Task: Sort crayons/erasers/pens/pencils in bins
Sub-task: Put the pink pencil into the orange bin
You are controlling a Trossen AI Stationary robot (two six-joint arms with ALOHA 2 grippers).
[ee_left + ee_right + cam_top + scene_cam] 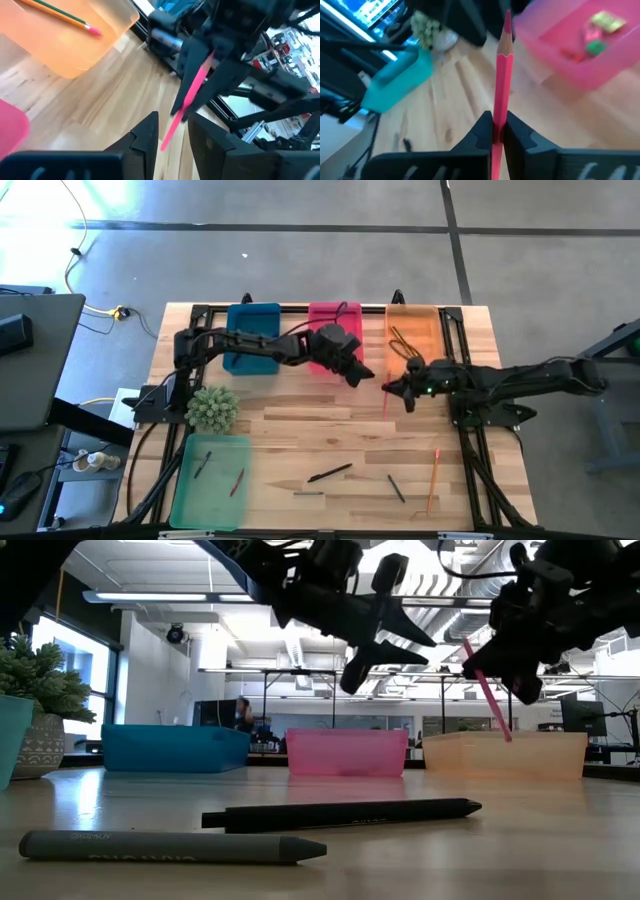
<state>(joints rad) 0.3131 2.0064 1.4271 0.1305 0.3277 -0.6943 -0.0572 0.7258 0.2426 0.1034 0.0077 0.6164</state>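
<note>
My right gripper [398, 391] is shut on a pink-red pencil [385, 398] in the air in front of the orange bin [412, 330]. It also shows in the low view [512, 675]. My left gripper [360, 373] hangs open and empty in front of the pink bin [335, 330], just left of the pencil. In the left wrist view the pencil [192, 95] stands right before its spread fingers [145, 135]. Erasers [592, 35] lie in the pink bin. On the near table lie a black pen [330, 473], a grey crayon [308, 493], a dark stick [396, 487] and an orange pencil [433, 480]. My right gripper pinches the pencil's shaft [499, 112] between its two fingers, some way back from the sharpened tip [507, 22]. The fingers come about level from the table's right and lie across the pencil. The pencil is tilted [490, 695] and lifted clear of the table.
The blue bin [252, 335] stands at the far left of the bin row. The green bin [210, 480] at the near left holds two short sticks. A potted plant [212, 408] stands behind it. The orange bin holds pencils [65, 15].
</note>
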